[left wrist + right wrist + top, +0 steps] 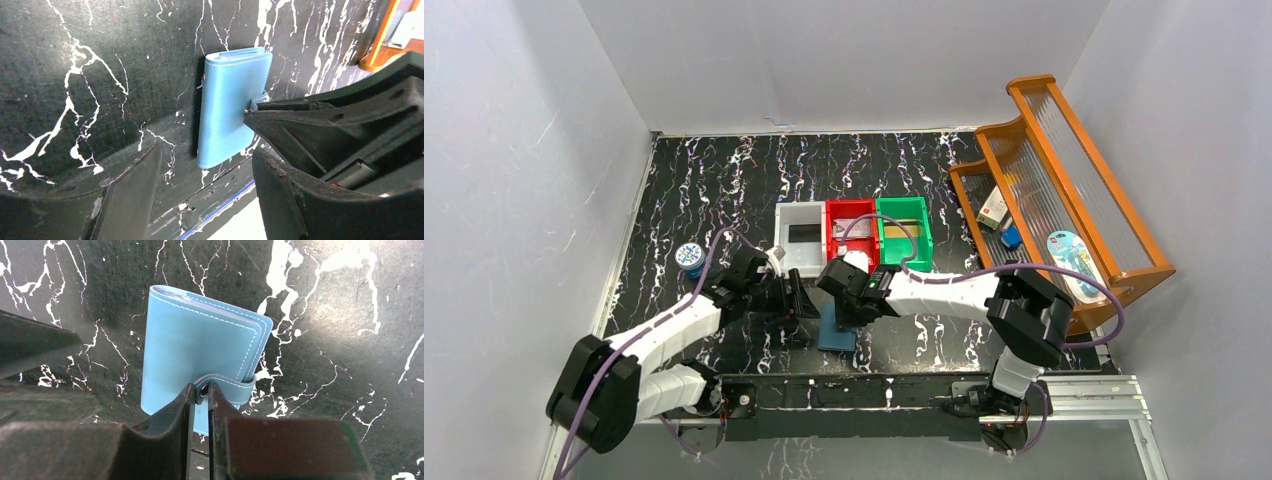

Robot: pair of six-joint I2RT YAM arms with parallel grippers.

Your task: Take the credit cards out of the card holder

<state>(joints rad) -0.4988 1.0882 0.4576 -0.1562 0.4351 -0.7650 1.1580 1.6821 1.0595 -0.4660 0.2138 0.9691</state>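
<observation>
Left fingers (127,200) spread wide, low over the black marbled counter (75,75), just beside the card holder (227,105) — ready, I'd say, to pin it down. The holder lies flat and shut, smooth stitched blue leather-look, credit cards hidden. Right fingers (175,412) pinch narrow on its snap tab (232,382) — likely to pop it open.

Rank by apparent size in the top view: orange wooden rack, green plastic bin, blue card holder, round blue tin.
1. orange wooden rack
2. green plastic bin
3. blue card holder, partly hidden
4. round blue tin
</observation>
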